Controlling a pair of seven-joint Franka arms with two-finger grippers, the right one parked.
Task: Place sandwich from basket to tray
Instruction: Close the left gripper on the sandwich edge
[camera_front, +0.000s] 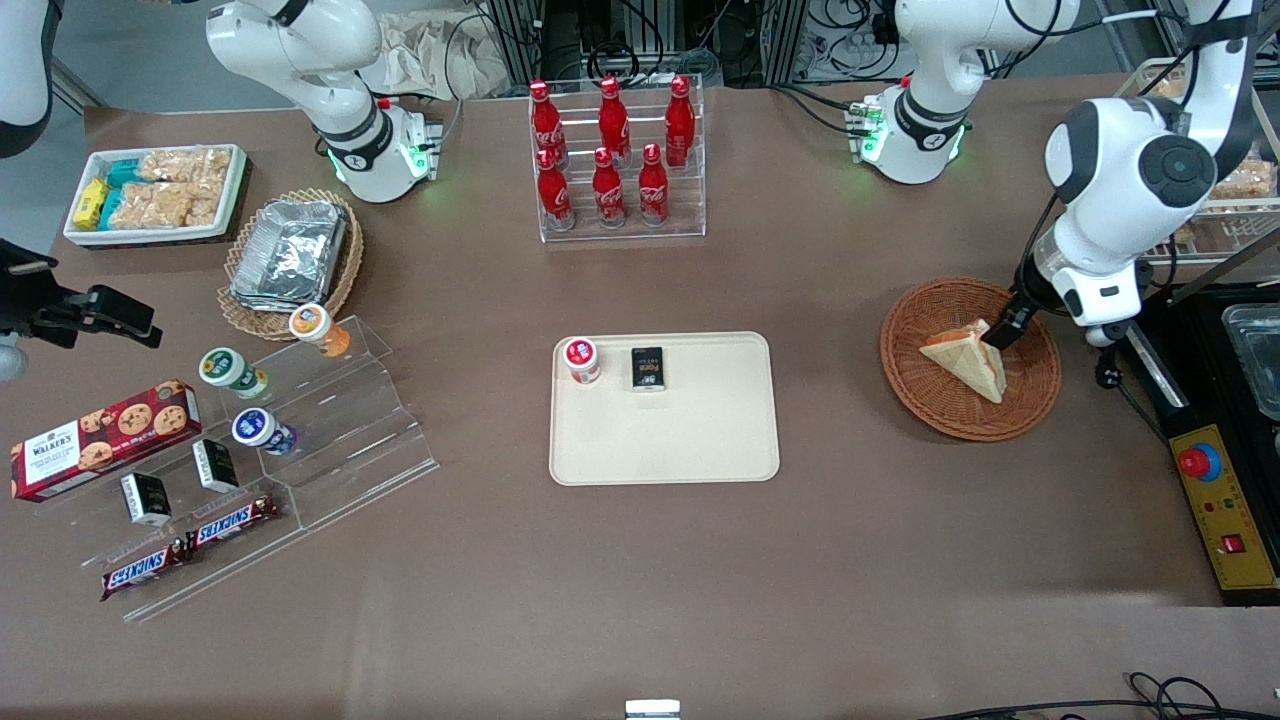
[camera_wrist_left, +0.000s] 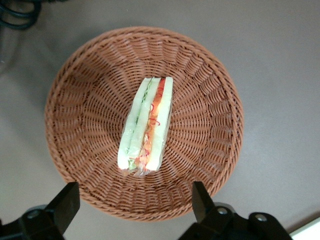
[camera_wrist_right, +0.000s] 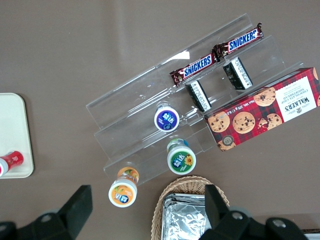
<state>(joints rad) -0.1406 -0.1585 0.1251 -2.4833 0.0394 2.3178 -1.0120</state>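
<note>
The gripper (camera_wrist_left: 135, 207) is moving well above the wicker basket (camera_wrist_left: 90, 90) with its jaws spread wide and empty, so that the sandwich (camera_wrist_left: 146, 125) lying in the basket's middle can be straddled.

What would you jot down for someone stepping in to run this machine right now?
Gripper: open, still well above the sandwich, holding nothing; its fingers stand wide apart.
Sandwich: in the reddish-brown wicker basket, standing on edge with the filling upward.
Tray: at the table's middle, already carrying a red-lidded cup and a small black packet; the rest is bare.
Done: part of the approach only.
Left: go down to the sandwich, close on it, lift it, carry it to the tray, set it down on the bare part.
</note>
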